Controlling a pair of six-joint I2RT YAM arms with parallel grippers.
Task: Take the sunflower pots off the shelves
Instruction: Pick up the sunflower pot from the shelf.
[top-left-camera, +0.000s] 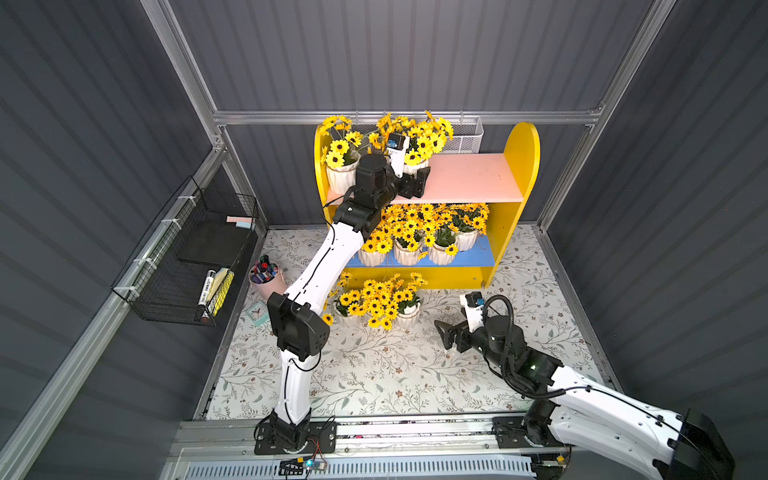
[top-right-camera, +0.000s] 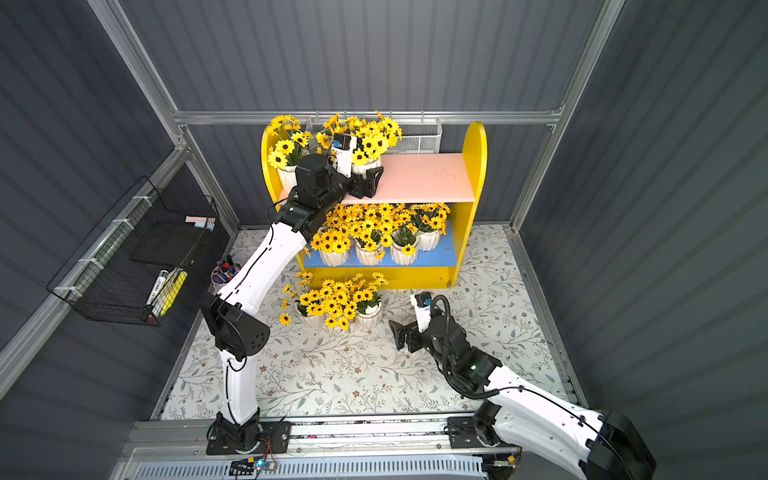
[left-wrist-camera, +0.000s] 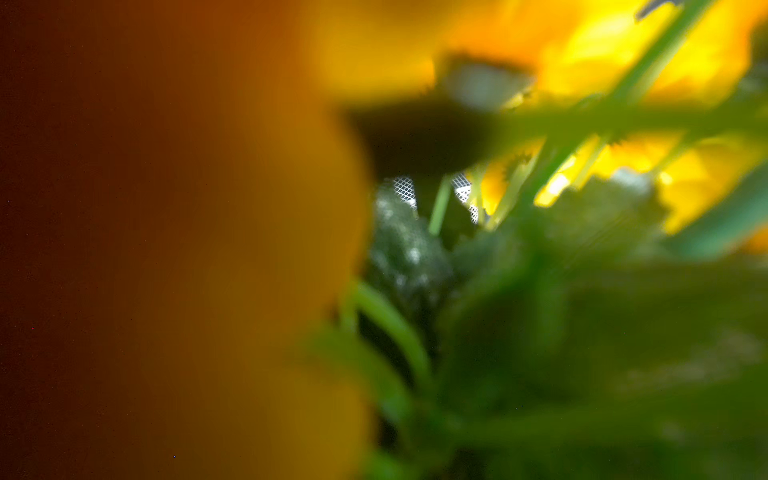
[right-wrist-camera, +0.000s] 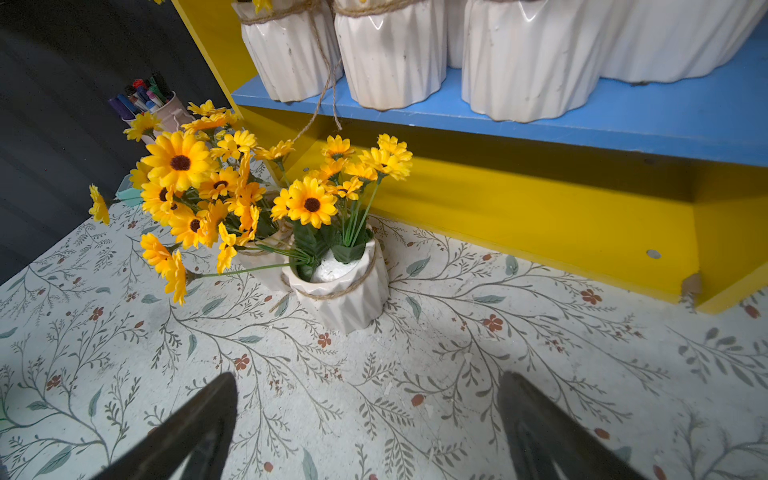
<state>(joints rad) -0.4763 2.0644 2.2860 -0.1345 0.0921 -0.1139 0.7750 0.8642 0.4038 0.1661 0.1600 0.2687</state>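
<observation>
Sunflower pots (top-left-camera: 406, 253) stand in three places: two on the pale pink upper board (top-left-camera: 469, 178) of the yellow shelves (top-left-camera: 528, 158), about four packed in a row on the blue lower board (top-left-camera: 478, 259), and two on the flowered desk (top-left-camera: 374, 374) just in front of the shelves. My left claw (top-left-camera: 415, 185) is up at the pink board with its jaws spread. It sits at the front of the inner upper pot (top-left-camera: 415, 166), whose blooms hang over my wrist. From above I cannot tell whether the fingers touch the pot's wall. My left wrist view is a blur of yellow petals and green stems pressed close to the lens. A scrap of the white mesh basket (left-wrist-camera: 405, 191) shows through a gap, and in both top views that basket hangs behind the shelves (top-right-camera: 419, 139). The other upper pot (top-left-camera: 340, 178) stands against the left side panel. My right claw (top-left-camera: 442, 334) is low over the desk, near the desk pots and on their right. Its jaws are spread wide, with only the flowered surface between them in the wrist view (right-wrist-camera: 365, 376). Ahead of it the nearer desk pot (right-wrist-camera: 340, 299) stands upright with twine round its rim. The second desk pot (right-wrist-camera: 262, 266) is just behind, touching or nearly so, and its blooms lean outward. A pink cup of markers (top-left-camera: 268, 278) stands on the desk beside the shelves' left panel.
</observation>
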